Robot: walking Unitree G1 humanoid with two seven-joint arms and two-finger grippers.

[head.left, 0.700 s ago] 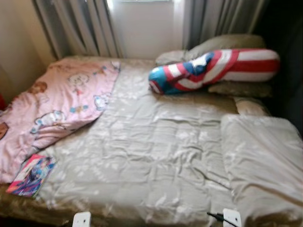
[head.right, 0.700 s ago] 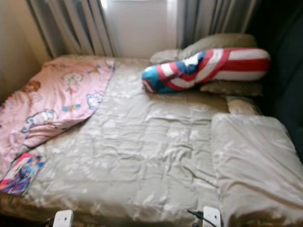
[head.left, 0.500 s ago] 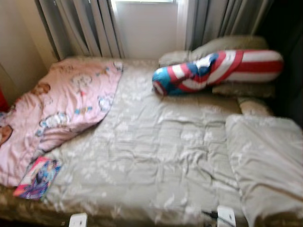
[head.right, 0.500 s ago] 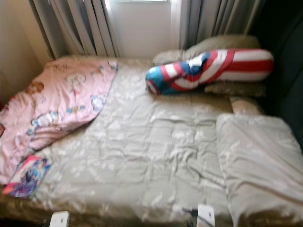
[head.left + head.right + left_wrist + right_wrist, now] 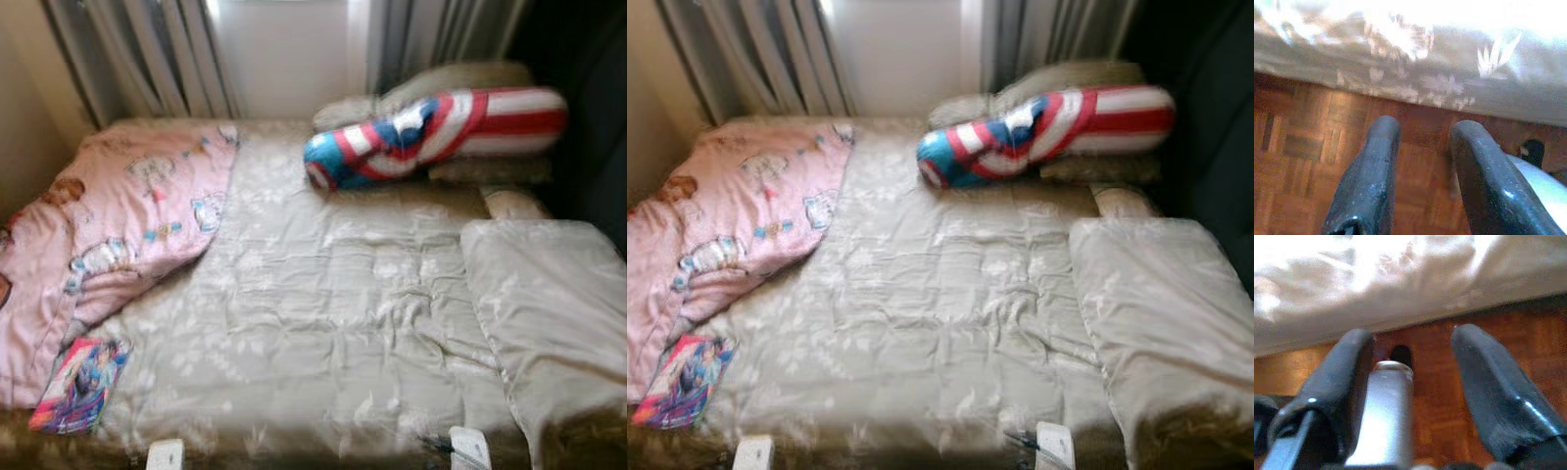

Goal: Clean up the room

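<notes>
The room looked only partly tidied. The bed (image 5: 323, 323) carried a grey-beige quilt (image 5: 333, 294) spread fairly flat but rumpled, and a pink blanket (image 5: 118, 225) lay bunched over the left side, hanging toward the edge. A colourful book (image 5: 78, 385) sat at the near left corner of the bed, just beside the pink blanket's lower edge. At the head, below the curtains (image 5: 157, 59), a long red, white and blue striped cushion (image 5: 436, 132) lay on plain pillows (image 5: 446, 83), and a separate grey pillow (image 5: 549, 313) rested on the right side. Judging from this, nothing had yet been picked up: the book, the pink blanket and perhaps the cushions were left to deal with.

Both arms hung low in front of the bed's near edge. The left claw (image 5: 1420, 176) pointed at the wooden floor (image 5: 1298, 161) just below the hanging quilt edge, its two fingers apart and empty. The right claw (image 5: 1413, 382) was likewise parted and gripped nothing; a silver part of the robot showed between its fingers, but was not clamped by them.

The book lay up on the bed, to the left of and above the left claw, well apart from it. The right claw was further off still. Reaching the book would probably call for a raised left arm and a shift leftward.
</notes>
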